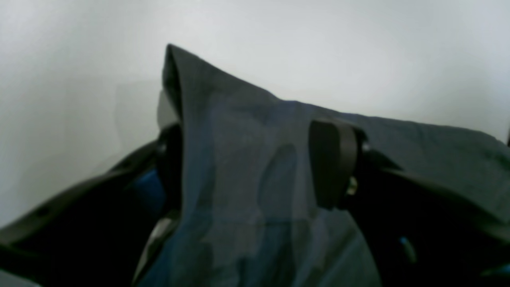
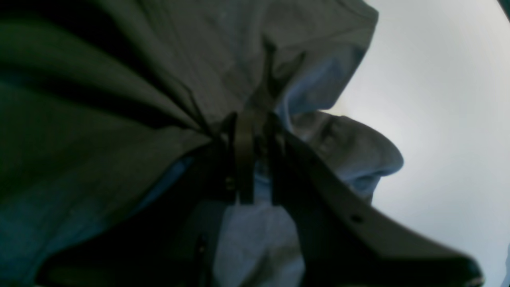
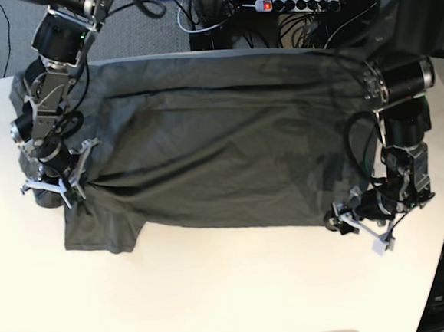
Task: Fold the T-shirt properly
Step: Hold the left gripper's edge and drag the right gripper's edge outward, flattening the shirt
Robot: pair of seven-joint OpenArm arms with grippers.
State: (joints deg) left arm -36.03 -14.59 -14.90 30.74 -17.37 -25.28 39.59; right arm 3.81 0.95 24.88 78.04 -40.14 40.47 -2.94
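The dark grey T-shirt lies spread across the white table, wrinkled, with its near edge pulled into folds. My right gripper is at the shirt's left side in the base view. In the right wrist view it is shut on a bunched fold of the T-shirt. My left gripper is at the shirt's near right corner. In the left wrist view its fingers stand wide apart, with the T-shirt's fabric draped between them and over one finger.
The white table extends in front of the shirt, with its curved edge at the front and right. A power strip and cables lie on the floor behind the table.
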